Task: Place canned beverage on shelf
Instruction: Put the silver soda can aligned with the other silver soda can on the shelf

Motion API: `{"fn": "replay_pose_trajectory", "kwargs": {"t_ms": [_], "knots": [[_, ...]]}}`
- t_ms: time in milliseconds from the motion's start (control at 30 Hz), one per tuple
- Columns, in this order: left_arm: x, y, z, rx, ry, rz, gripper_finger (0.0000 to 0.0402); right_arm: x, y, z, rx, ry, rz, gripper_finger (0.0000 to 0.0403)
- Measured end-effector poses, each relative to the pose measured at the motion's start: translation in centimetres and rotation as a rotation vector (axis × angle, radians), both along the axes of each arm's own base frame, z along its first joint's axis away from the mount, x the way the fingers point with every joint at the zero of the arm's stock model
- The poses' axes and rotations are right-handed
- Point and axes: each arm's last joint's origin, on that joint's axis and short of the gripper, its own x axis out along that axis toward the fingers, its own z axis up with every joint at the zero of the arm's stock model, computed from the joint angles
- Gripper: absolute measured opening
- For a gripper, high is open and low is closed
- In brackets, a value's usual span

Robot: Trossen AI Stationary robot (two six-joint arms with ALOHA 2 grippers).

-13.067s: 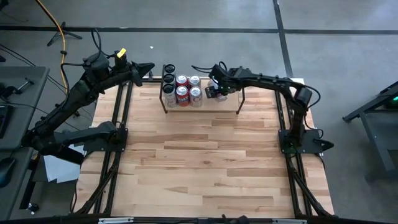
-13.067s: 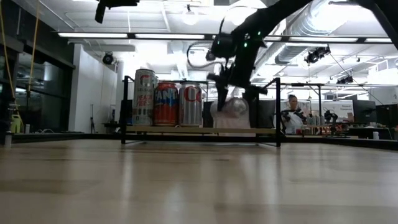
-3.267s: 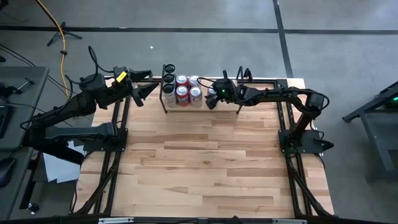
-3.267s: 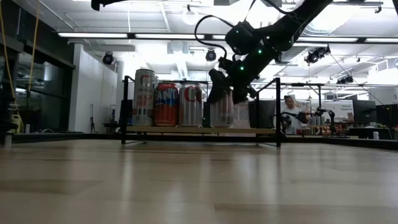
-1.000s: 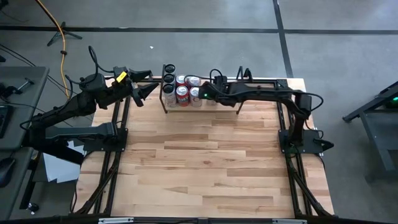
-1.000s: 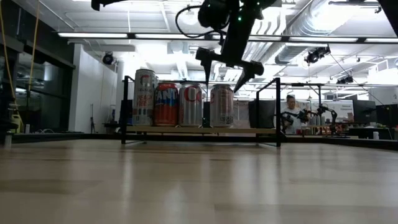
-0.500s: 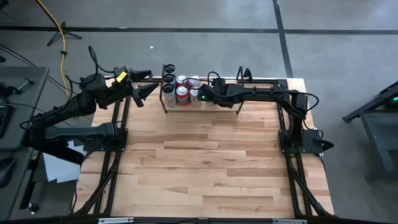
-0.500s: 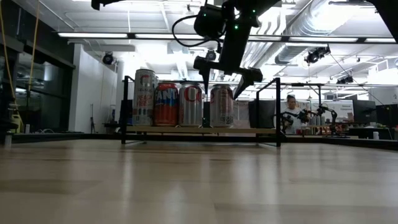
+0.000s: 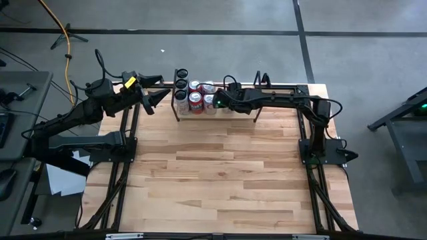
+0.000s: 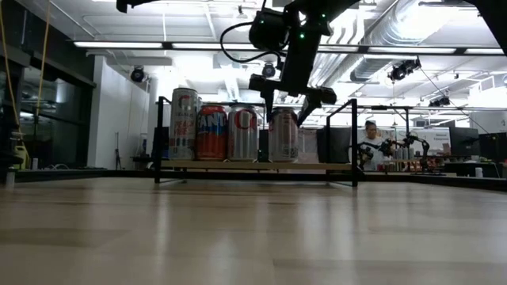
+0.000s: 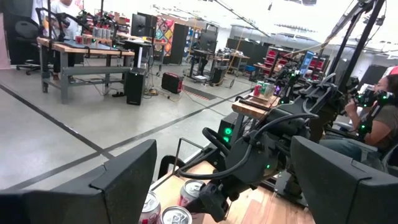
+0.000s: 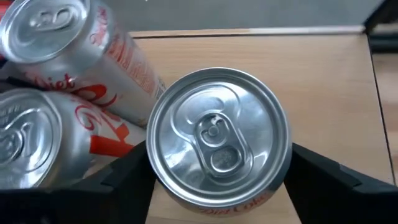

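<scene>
Silver can (image 12: pixel 219 138) stands upright on the shelf (image 9: pixel 235 112), directly below the right claw (image 10: pixel 286 104); its long axis is vertical. Claw fingers straddle the can top, gripping its sides. The right wrist view best shows this centring. The left claw (image 9: pixel 159 95) waits spread, off-counter.

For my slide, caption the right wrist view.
Right gripper straddling the upright silver can on the shelf, beside two other cans.

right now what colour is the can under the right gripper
Silver with red lettering; the can under the right gripper shows best in the right wrist view.
</scene>
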Motion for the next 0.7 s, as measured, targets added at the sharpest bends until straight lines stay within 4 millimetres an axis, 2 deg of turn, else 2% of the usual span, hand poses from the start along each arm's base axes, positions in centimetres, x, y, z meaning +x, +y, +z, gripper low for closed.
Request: {"fn": "replay_pose_trajectory", "kwargs": {"t_ms": [133, 433, 567, 700], "knots": [[0.0, 0.0, 0.0, 0.000, 0.000, 0.000, 0.0325, -0.2, -0.4, 0.4, -0.004, 0.068, 0.125, 0.0282], [0.0, 0.0, 0.0, -0.008, -0.005, 0.000, 0.0325, -1.4, -2.6, 1.3, -0.015, 0.260, 0.528, 0.0282], [0.0, 0.0, 0.0, -0.009, -0.006, 0.003, 0.0325, -1.4, -3.8, 1.6, -0.036, 0.252, 0.692, 0.0282], [0.0, 0.0, 0.0, -0.014, -0.008, 0.003, 0.0325, -1.6, -5.6, 1.8, -0.051, 0.182, 0.773, 0.0282]]}}
